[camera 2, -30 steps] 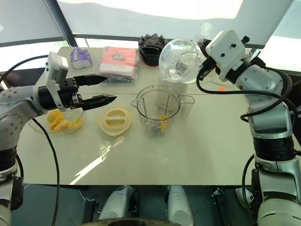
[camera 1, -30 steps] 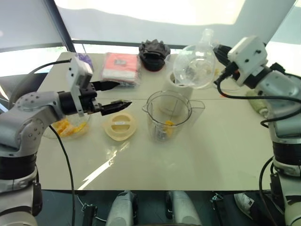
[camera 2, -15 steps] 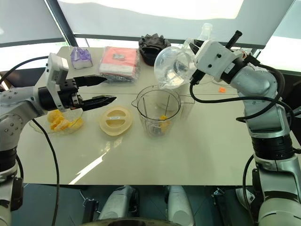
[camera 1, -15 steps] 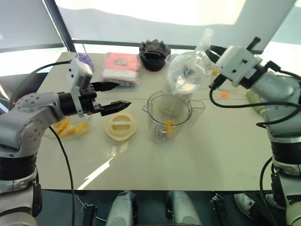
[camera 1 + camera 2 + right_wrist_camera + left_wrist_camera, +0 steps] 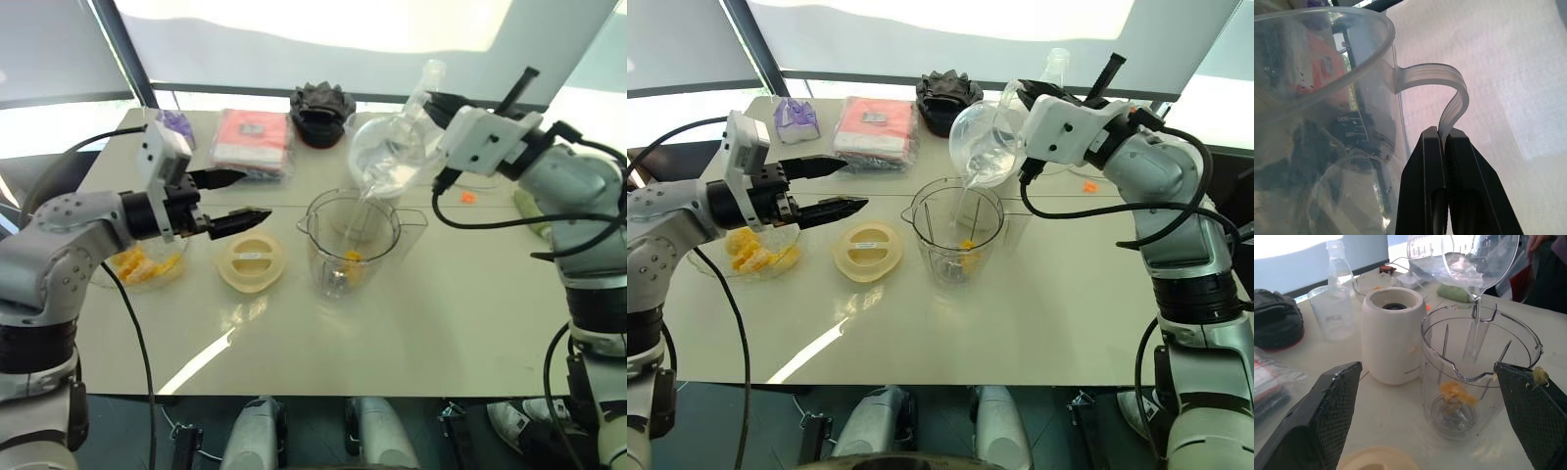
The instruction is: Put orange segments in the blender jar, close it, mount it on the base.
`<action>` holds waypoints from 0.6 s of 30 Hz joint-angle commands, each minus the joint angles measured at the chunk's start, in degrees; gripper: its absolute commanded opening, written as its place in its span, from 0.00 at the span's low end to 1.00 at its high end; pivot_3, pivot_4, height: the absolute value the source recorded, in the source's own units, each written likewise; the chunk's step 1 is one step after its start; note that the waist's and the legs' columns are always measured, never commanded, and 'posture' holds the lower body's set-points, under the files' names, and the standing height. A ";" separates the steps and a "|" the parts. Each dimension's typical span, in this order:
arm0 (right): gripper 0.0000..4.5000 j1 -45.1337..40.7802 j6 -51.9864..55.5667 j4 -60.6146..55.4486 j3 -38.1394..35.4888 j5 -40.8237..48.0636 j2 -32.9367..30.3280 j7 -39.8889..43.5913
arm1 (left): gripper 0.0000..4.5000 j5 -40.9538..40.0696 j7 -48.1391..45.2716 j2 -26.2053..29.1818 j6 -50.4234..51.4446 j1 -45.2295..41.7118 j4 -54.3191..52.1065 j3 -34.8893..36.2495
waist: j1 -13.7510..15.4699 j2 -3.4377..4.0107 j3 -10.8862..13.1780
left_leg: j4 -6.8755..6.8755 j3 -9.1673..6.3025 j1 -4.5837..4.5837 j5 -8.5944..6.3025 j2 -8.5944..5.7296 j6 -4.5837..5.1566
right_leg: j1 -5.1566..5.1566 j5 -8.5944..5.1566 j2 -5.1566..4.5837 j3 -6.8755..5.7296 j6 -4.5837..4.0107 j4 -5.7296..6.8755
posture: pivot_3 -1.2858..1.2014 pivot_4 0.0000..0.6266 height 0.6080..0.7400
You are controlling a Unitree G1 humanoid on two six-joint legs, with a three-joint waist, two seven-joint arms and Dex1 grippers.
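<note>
Clear plastic tips over clear plastic: your right hand (image 5: 1442, 134), clenched on the thin handle (image 5: 1447, 93) of the cup (image 5: 392, 157), holds it tilted with its lip down over the far rim of the jar (image 5: 353, 240), and a thin stream of water (image 5: 1475, 328) falls inside. The jar stands upright at mid-surface (image 5: 470, 313), long axis vertical, mouth up, its own grip toward your right. An orange segment (image 5: 1457, 392) lies at the bottom by the blades. Just behind the jar sits the white base (image 5: 1395, 335); the cream lid (image 5: 251, 261) lies flat just to the jar's left. Your left hand (image 5: 257, 194) hovers released, fingers wide apart, above the surface beside the lid and near the bowl (image 5: 147, 266) of segments.

To pour well, hold the tilt shallow so the stream lands inside the rim, not on it. The grip is a pinch on a narrow loop, so the cup could swing if you turn the wrist quickly. Level the cup before drawing it away from the jar. More segments wait in the bowl, so closing and mounting look some way off.
</note>
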 commanded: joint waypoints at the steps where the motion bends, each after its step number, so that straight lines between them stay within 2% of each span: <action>1: 0.00 -2.59 -2.43 -0.54 -1.61 -1.00 -1.00 -1.18 | 1.00 0.15 -0.18 -0.05 -1.02 -0.70 -0.76 -0.11 | 0.00 0.00 0.00 | 0.00 0.00 0.00 0.00 0.00 0.00 | 0.00 0.00 0.00 0.00 0.00 0.00 | 0.52 0.24 1.00; 18: 0.00 -2.74 -6.89 1.61 -1.50 -4.08 -1.32 -1.48 | 1.00 0.46 0.36 -0.05 -1.19 -0.85 -0.51 -0.52 | -0.02 0.00 0.00 | 0.00 0.01 0.00 0.01 0.00 -0.02 | 0.00 0.00 0.00 0.00 0.00 0.01 | 0.52 0.24 1.00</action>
